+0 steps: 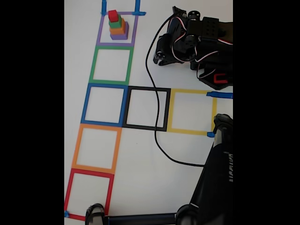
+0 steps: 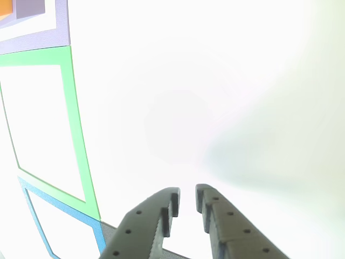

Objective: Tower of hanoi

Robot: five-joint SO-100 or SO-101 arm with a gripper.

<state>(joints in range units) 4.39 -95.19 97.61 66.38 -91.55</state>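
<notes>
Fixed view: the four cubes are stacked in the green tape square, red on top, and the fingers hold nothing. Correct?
Not quite. The stack sits in the purple tape square at the top of the column; the green tape square just below it holds nothing, as the fixed view shows. The red cube is on top, and the fingers hold nothing in the other view.

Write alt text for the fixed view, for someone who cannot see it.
A stack of four cubes, red on top of green, orange and purple, stands inside the purple tape square at the top of a white table. Other coloured tape squares lie empty below it, and a black robot arm sits folded at upper right.
</notes>
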